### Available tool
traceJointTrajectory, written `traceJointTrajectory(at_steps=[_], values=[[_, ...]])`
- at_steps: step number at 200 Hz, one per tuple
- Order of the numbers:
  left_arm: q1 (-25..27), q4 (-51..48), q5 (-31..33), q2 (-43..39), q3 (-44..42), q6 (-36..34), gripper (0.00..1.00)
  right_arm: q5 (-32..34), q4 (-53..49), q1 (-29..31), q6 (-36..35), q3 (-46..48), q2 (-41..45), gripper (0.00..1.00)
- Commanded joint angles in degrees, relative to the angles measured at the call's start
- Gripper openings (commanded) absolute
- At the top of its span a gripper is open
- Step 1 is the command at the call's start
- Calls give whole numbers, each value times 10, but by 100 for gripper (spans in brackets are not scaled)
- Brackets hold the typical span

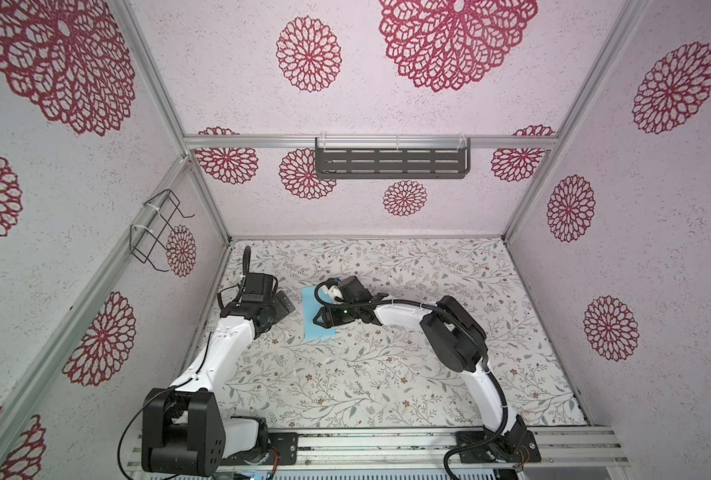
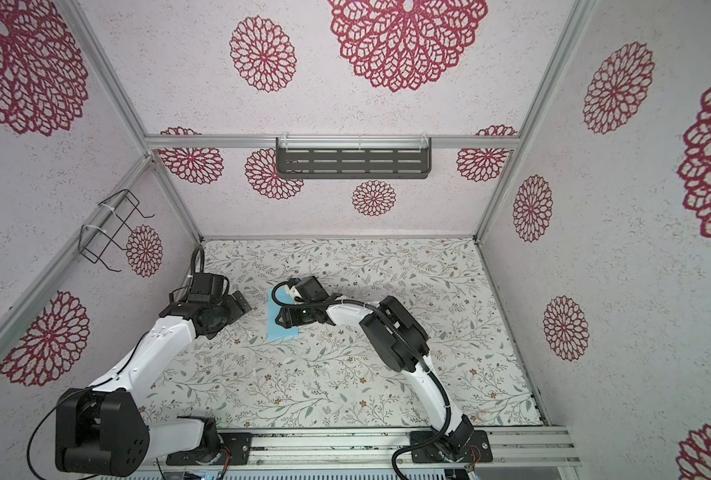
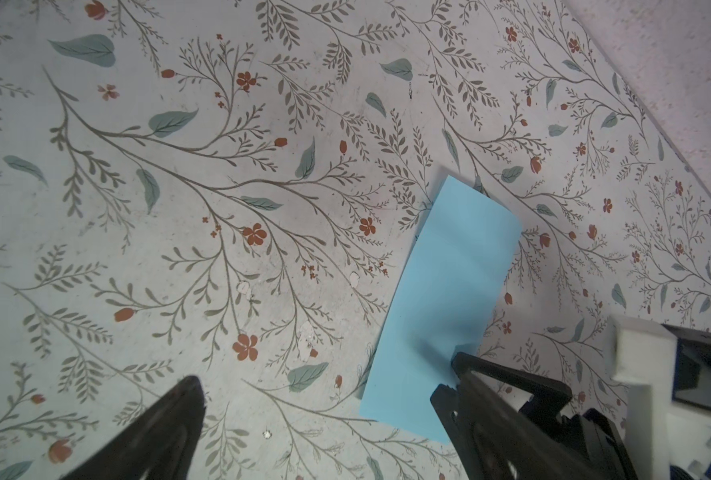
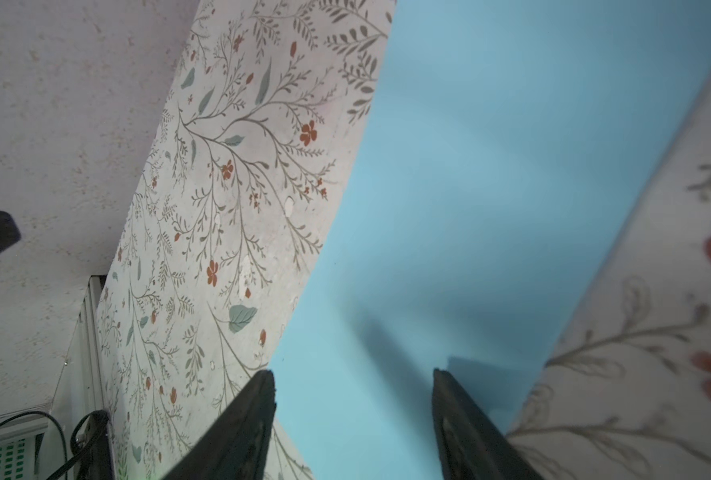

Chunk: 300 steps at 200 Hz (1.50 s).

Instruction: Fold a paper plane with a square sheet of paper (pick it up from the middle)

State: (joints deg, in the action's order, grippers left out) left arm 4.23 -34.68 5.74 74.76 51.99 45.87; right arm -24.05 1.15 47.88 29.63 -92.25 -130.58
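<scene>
White tabletop (image 1: 387, 374), grey-green twig and red flower print: 6 o'clock half of both top views. Dark grey slotted metal shelf (image 1: 392, 163) on back wall, 12 o'clock. Black wire rack (image 1: 156, 232) on side wall, 9 o'clock. Pale pink walls (image 1: 241, 62), crimson flower medallions.

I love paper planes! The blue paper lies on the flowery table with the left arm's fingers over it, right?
No, it is the right arm's fingers over the blue paper on the flowery table; the right wrist view shows it.
</scene>
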Motion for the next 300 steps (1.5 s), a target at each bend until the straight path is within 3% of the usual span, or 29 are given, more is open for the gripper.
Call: traceJointTrajectory(at_steps=[1, 38, 61, 96, 132, 172, 229, 300], values=[[-4, 23, -29, 4, 0, 5, 97, 16, -39, -10, -9, 29, 19, 63], [1, 59, -98, 14, -11, 12, 97, 8, 2, -44, -12, 187, 109, 63], [18, 103, -147, 17, -30, 23, 97, -34, 20, -67, -28, 269, 157, 63], [66, 163, -201, 35, -46, 53, 97, -112, 25, -100, -25, 276, 220, 62], [111, 221, -235, 59, -73, 99, 98, -114, 77, -121, 22, 276, 238, 60], [142, 275, -265, 87, -100, 139, 100, -101, 86, -134, 46, 265, 189, 48], [165, 314, -298, 139, -100, 155, 86, -96, 86, -145, 56, 267, 153, 45], [172, 354, -343, 214, -93, 171, 59, -107, 95, -154, 65, 283, 138, 45]])
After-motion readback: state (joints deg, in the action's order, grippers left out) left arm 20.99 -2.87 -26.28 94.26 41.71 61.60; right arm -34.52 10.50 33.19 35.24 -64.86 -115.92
